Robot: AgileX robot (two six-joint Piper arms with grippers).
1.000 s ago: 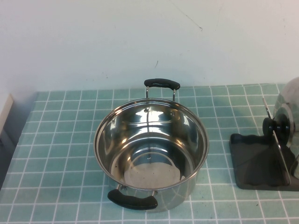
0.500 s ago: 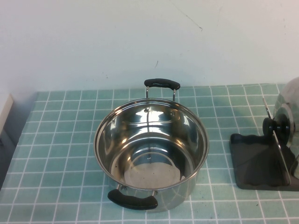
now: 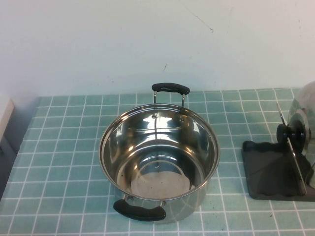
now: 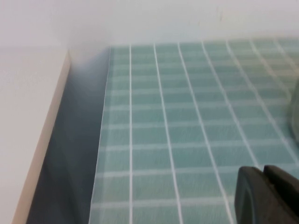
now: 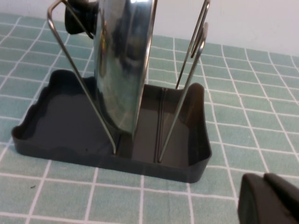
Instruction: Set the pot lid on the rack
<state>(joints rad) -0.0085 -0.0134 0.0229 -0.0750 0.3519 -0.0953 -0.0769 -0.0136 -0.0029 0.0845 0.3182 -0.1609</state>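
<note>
The shiny steel pot lid (image 3: 306, 115) stands on edge in the dark grey rack (image 3: 268, 172) at the table's right edge, its black knob (image 3: 287, 132) facing the pot. In the right wrist view the lid (image 5: 124, 60) rests between the wire dividers in the rack (image 5: 60, 126). My right gripper (image 5: 264, 179) is shut and empty, a short way back from the rack over the tiles. My left gripper (image 4: 264, 171) is shut and empty above the tiled table near its left edge. Neither gripper shows in the high view.
An open steel pot (image 3: 160, 157) with two black handles stands in the middle of the green tiled table (image 3: 64, 162). A pale wall rises behind. A white ledge (image 4: 28, 116) borders the table's left side.
</note>
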